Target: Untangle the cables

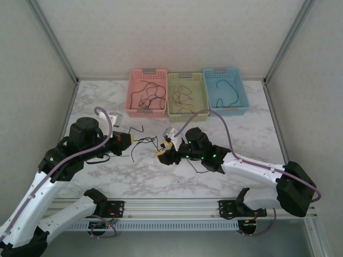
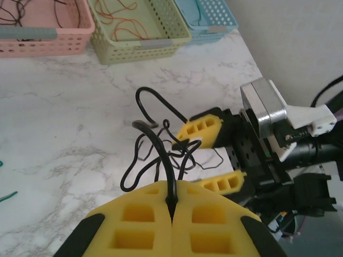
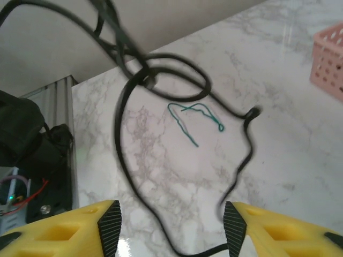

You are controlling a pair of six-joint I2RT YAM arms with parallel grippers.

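A tangle of black cables (image 1: 144, 142) hangs between my two grippers over the middle of the table. My left gripper (image 1: 127, 140) is shut on one black strand (image 2: 170, 182), which runs up from its yellow fingers (image 2: 134, 225) into the knot (image 2: 161, 147). My right gripper (image 1: 162, 150) faces it from the right, and its yellow fingers (image 2: 201, 128) flank the knot. In the right wrist view that gripper (image 3: 171, 225) stands open, with a black loop (image 3: 123, 160) hanging between its ribbed pads (image 3: 110, 222). A thin green cable (image 3: 195, 120) lies loose on the marble below.
Three baskets stand in a row at the back: pink (image 1: 146, 92) with dark cables, pale green (image 1: 187, 93) with orange ones, blue (image 1: 225, 90) with a blue one. The aluminium frame rail (image 1: 171, 206) runs along the near edge. White walls close in both sides.
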